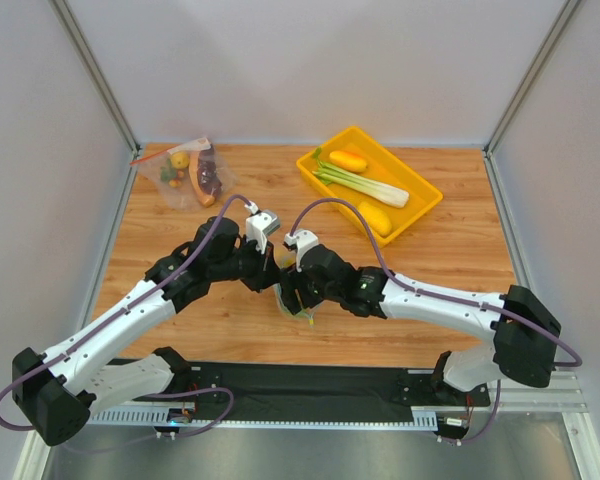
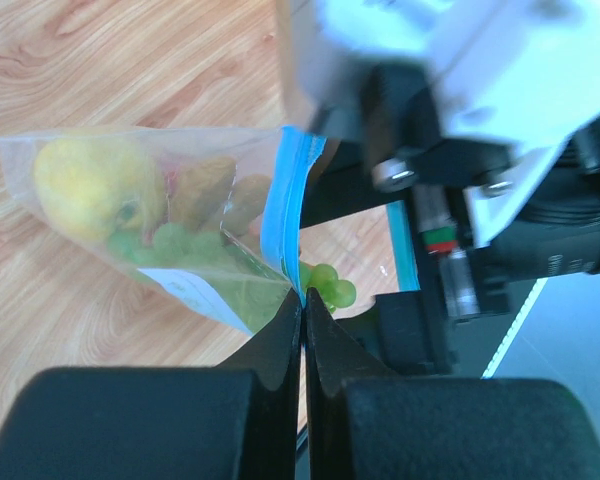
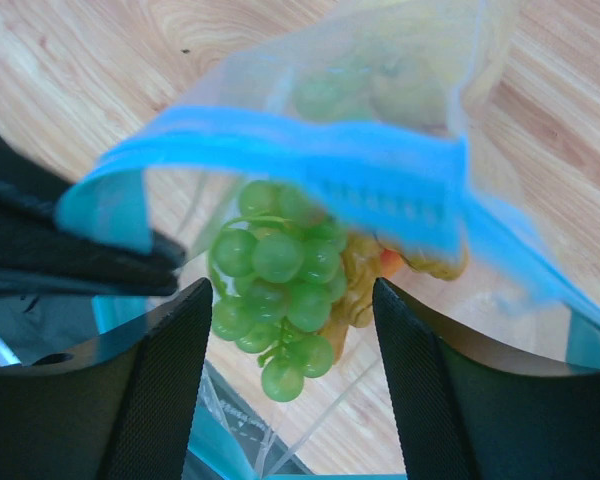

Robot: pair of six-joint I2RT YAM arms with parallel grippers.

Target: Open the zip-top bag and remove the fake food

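Note:
The zip-top bag [image 2: 195, 215] is clear, with a light-blue zip strip [image 2: 280, 205] along its mouth, and it hangs between the two arms mid-table [image 1: 296, 303]. My left gripper [image 2: 304, 300] is shut on one edge of the strip. The mouth gapes open in the right wrist view [image 3: 310, 165]. A green grape-like bunch [image 3: 275, 280] lies inside it, with a lumpy orange piece [image 3: 365, 270] beside it. A round yellow piece [image 2: 90, 185] sits deeper in the bag. My right gripper [image 3: 290, 290] is open with its fingers either side of the green bunch, not touching it.
A second clear bag [image 1: 185, 170] with a red-orange strip and toy pieces lies at the back left. A yellow tray [image 1: 425, 205] at the back right holds a leek [image 1: 365, 183] and orange-yellow pieces. Grey walls enclose the table.

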